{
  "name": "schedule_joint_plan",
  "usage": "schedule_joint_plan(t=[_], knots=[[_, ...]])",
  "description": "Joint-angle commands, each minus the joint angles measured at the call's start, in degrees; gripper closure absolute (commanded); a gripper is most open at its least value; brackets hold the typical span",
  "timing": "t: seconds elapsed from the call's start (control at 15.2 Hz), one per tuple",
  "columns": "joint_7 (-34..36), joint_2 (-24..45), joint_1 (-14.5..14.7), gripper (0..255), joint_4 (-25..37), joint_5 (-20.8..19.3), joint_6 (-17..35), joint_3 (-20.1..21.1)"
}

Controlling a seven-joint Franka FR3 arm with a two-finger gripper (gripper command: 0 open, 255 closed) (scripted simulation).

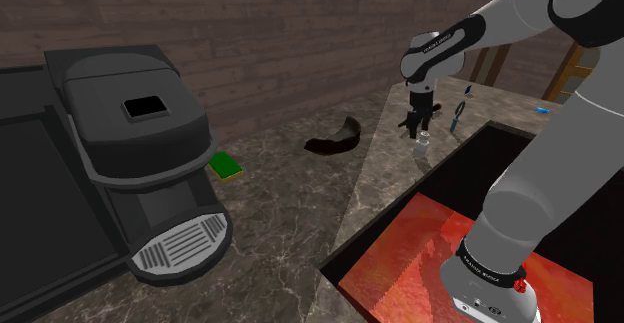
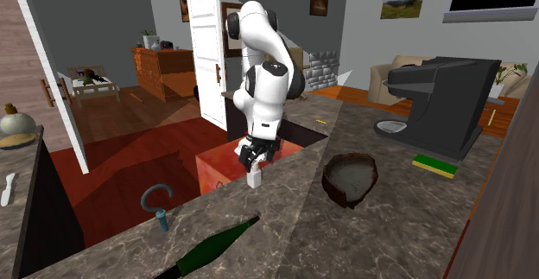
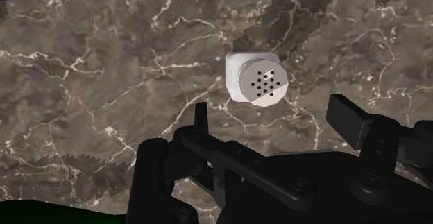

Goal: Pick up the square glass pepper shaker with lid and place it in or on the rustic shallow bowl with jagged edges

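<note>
The pepper shaker (image 3: pixel 255 79) is a small pale square jar with a round perforated lid, upright on the dark marble counter (image 3: pixel 104 84). My black gripper (image 3: pixel 274 122) hangs just above it, open, fingers (image 3: pixel 345 117) wide apart and touching nothing. In the shoulder view the gripper (image 1: pixel 420 125) points straight down over the shaker (image 1: pixel 424 140). The second exterior view has the shaker (image 2: pixel 256 180) directly under the gripper (image 2: pixel 253 157). The bowl (image 1: pixel 335 136) is dark, shallow and jagged-rimmed, some way to the shoulder view's left of the shaker. It appears brown with a grey inside (image 2: pixel 350 179).
A big black coffee machine (image 1: pixel 140 161) stands at the shoulder view's left, a flat green pad (image 1: pixel 226 165) beside it. A blue hooked tool (image 2: pixel 157 204) and a dark green bottle (image 2: pixel 216 247) lie further along the counter. The counter edge drops to the red top of my arm's stand.
</note>
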Motion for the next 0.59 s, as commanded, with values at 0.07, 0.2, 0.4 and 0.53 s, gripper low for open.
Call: schedule_joint_plan(t=[0.07, 0.2, 0.4, 0.53], knots=[[-0.6, 1.3, -0.3, 0, -1.2, 0.1, 2.4, -0.6], [-0.7, 2.0, -0.4, 0, -2.2, 0.2, 4.1, -0.8], [-0.9, 2.6, -0.5, 0, -3.0, 0.3, 5.5, -1.0], [-0.9, 2.6, -0.5, 0, -3.0, 0.3, 5.5, -1.0]])
